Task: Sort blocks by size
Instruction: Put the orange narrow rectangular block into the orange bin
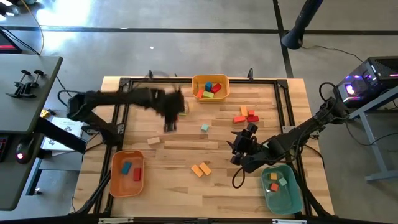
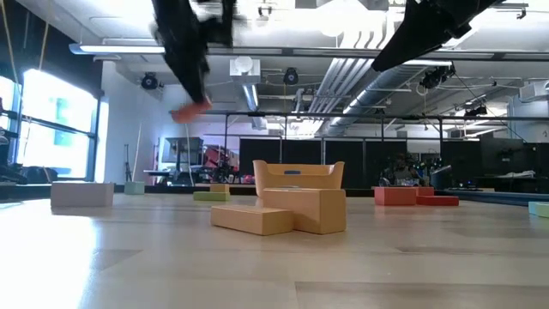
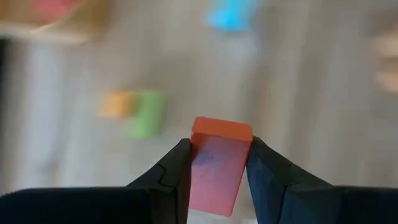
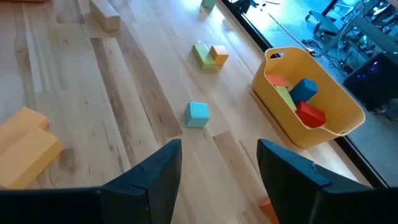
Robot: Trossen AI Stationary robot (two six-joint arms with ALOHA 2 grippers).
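Observation:
My left gripper (image 1: 169, 124) hangs above the table's middle left, shut on an orange-red block (image 3: 217, 163), which also shows in the low view (image 2: 190, 110). My right gripper (image 1: 239, 149) is open and empty (image 4: 217, 168) over the table's right half. Loose blocks lie flat on the wood: a teal cube (image 1: 204, 127), a tan bar (image 1: 153, 141), two orange blocks (image 1: 200, 168), red and orange blocks (image 1: 245, 115), and a green block next to an orange one (image 4: 208, 55). My left gripper pinches the orange-red block by two opposite side faces (image 3: 198, 155) between its two fingers (image 3: 177, 171). The fingers come from above, pointing down. The block's free end sticks out past the fingertips, and the block is lifted clear of the table.
A yellow bin (image 1: 210, 87) with several blocks stands at the far edge. An orange bin (image 1: 127, 173) stands at the near left and a teal bin (image 1: 281, 186) at the near right, each holding blocks. A black frame (image 1: 118, 118) borders the tabletop.

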